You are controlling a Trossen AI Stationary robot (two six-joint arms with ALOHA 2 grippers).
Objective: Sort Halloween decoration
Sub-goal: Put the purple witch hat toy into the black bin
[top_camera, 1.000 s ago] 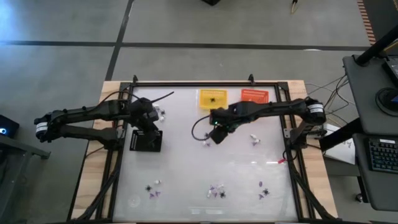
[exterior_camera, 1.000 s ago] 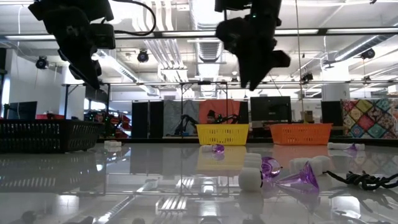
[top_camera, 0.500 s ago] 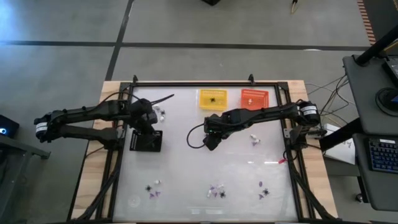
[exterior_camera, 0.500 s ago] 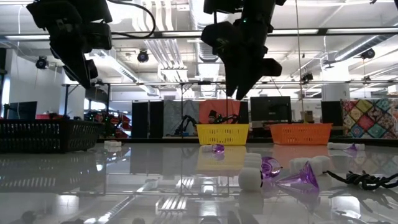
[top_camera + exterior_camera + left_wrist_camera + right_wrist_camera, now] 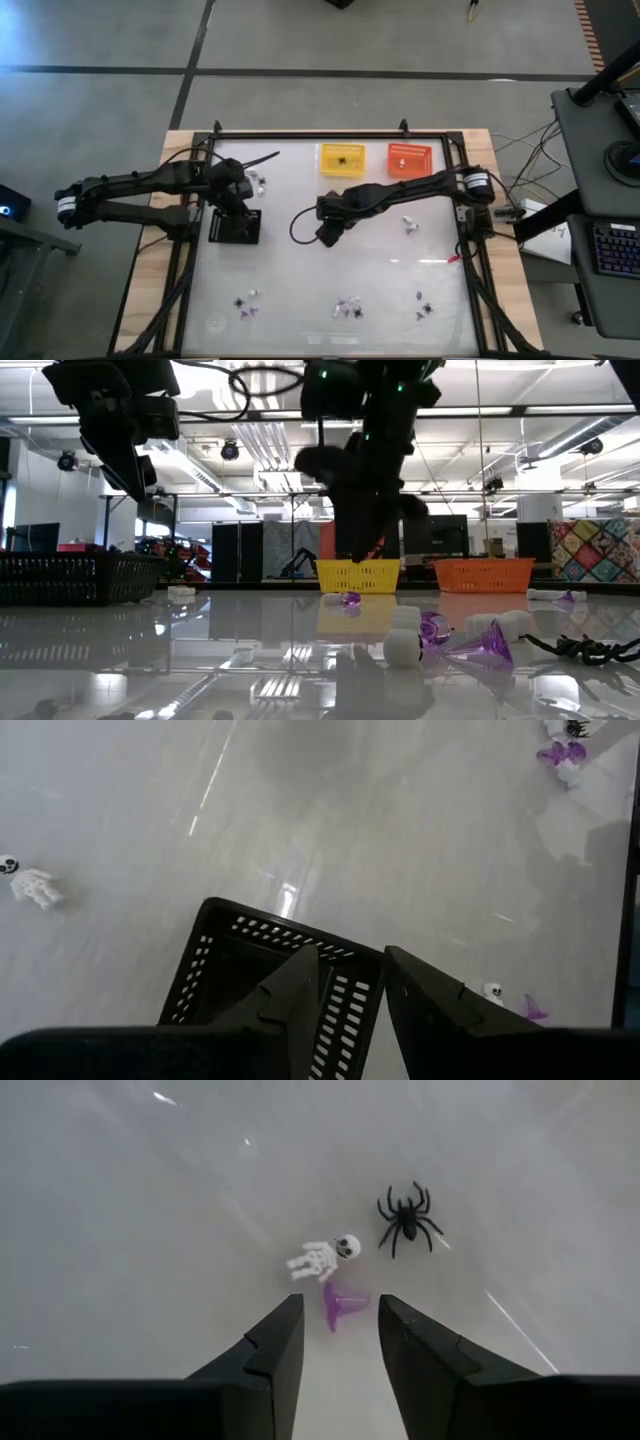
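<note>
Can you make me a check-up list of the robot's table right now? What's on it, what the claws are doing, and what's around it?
Surface: glossy white table, wooden edges.
Job's things: black spider, white skeleton and purple trinket lie together; more trinkets along the near edge.
Baskets: black basket, yellow basket, orange basket.
Clutter: nothing seen.
Grippers: left gripper open over the black basket, empty. Right gripper open over the purple trinket, empty.
Cables: black cable loops beside the right arm.
Surroundings: keyboard desk at right, grey floor.
</note>
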